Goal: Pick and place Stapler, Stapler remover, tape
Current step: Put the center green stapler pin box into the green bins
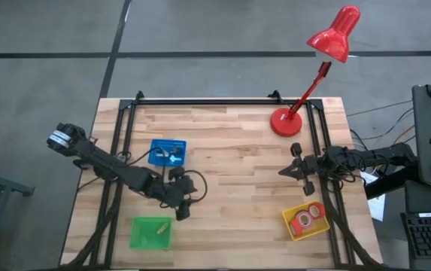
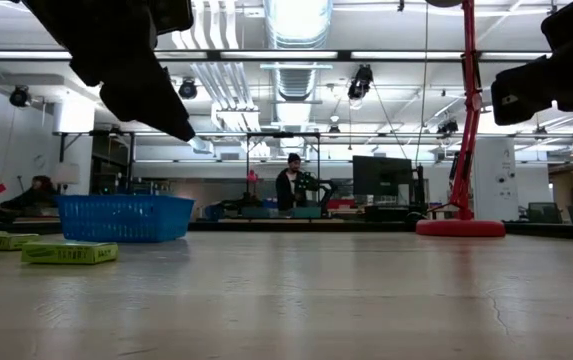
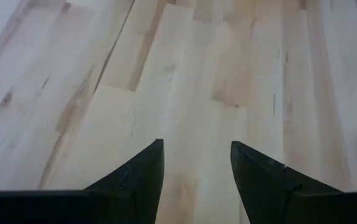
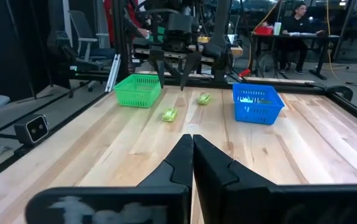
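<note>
Red tape rolls (image 1: 306,219) lie in a yellow basket (image 1: 289,223) at the table's near right. A blue basket (image 1: 168,153) holds small pale items (image 1: 172,156) I cannot identify. A green basket (image 1: 151,232) holds a small yellowish piece (image 1: 162,226). My left gripper (image 1: 180,210) is open and empty over bare wood between the blue and green baskets; it also shows in its wrist view (image 3: 194,163). My right gripper (image 1: 293,170) is shut and empty, held level near the right edge, pointing left; it also shows in its wrist view (image 4: 192,147).
A red desk lamp stands on its round base (image 1: 285,122) at the far right. Two small green flat boxes (image 4: 169,114) (image 4: 204,98) lie on the wood near the baskets. A black frame rail (image 1: 200,102) runs along the far edge. The middle of the table is bare wood.
</note>
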Tool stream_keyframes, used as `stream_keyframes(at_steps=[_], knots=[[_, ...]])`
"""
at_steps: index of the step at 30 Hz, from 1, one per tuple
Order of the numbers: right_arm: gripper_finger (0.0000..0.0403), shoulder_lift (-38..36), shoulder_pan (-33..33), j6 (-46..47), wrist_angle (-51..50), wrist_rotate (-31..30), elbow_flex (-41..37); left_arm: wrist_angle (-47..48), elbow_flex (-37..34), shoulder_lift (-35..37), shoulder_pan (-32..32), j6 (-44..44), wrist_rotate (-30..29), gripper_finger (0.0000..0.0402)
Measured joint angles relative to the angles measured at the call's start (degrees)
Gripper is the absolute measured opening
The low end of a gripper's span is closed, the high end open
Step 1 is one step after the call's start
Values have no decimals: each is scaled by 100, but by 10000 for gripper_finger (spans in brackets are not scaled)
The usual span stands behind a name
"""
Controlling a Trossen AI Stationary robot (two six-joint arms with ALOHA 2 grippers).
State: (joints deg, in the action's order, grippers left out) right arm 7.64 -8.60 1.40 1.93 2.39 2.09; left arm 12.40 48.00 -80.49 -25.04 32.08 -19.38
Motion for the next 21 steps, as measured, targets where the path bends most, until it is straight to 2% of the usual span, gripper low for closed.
stream_keyframes(at_steps=[10,15,21], knots=[[9,0,0,9,0,-1,0,2,-27,0,20,-81,26,186],[9,0,0,2,0,-2,0,2,-27,2,22,-1,315,186],[9,0,0,2,0,-2,0,438,-36,2,-13,168,1037,186]])
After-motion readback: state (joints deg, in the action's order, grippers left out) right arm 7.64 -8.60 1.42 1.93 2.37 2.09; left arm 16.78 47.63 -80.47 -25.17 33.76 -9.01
